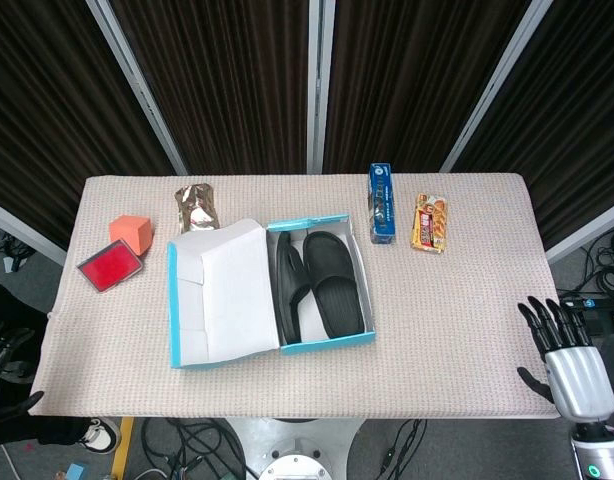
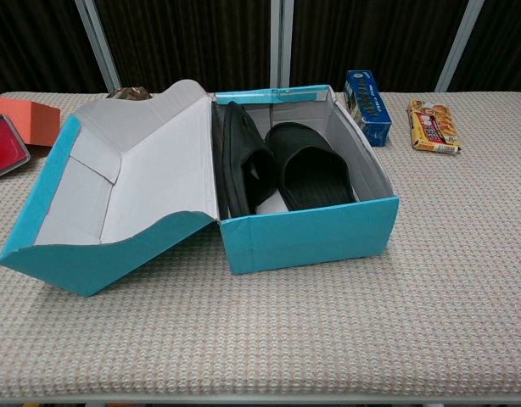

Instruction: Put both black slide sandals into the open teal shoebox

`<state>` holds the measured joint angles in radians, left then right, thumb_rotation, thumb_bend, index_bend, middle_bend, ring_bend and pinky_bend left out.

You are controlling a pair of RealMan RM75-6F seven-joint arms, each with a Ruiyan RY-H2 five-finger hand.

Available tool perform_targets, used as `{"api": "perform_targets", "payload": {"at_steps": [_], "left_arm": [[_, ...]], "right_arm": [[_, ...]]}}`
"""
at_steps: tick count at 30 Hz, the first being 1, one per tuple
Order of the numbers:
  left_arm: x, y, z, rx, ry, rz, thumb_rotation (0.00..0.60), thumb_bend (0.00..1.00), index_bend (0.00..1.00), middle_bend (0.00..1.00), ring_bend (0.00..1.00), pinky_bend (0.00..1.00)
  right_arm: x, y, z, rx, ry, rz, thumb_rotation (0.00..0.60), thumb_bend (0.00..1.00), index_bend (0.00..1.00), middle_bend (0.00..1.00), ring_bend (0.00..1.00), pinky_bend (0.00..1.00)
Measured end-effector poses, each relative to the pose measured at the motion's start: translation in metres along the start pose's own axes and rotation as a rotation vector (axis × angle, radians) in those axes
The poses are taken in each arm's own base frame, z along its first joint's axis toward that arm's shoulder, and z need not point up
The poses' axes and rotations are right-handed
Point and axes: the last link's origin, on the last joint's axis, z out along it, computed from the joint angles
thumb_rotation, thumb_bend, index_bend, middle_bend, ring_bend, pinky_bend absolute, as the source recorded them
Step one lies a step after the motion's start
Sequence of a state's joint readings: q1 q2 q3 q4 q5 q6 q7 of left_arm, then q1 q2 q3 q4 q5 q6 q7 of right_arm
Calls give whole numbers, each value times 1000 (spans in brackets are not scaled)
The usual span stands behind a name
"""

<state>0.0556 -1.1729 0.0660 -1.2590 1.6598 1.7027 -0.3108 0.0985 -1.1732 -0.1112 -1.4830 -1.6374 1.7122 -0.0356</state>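
The open teal shoebox [image 1: 329, 343] [image 2: 311, 234] sits mid-table with its white-lined lid [image 1: 223, 292] [image 2: 133, 174] folded out to the left. Both black slide sandals are inside. One sandal [image 1: 335, 282] [image 2: 312, 172] lies flat on its sole. The other sandal [image 1: 290, 282] [image 2: 241, 166] stands on its side against the lid-side wall. My right hand [image 1: 563, 348] is off the table's right front corner, empty, with its fingers spread. At the head view's lower left edge is a dark shape that may be my left hand [image 1: 5, 352]; its fingers are unclear.
A blue carton [image 1: 381, 203] [image 2: 367, 96] and a snack packet [image 1: 431, 222] [image 2: 432, 125] lie behind the box on the right. A foil packet [image 1: 196, 208], an orange block [image 1: 131, 232] and a red flat case [image 1: 110, 267] lie at the left.
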Motion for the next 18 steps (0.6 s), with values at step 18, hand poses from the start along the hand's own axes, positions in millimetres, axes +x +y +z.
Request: {"api": "perform_targets", "payload": {"at_steps": [18], "left_arm": [[-8,-13,20,48,10,34,600,0,170,186,51,117]], "right_arm": [[-34,35,-52,-138,-22,-28,600,0,0,38,0,63]]}}
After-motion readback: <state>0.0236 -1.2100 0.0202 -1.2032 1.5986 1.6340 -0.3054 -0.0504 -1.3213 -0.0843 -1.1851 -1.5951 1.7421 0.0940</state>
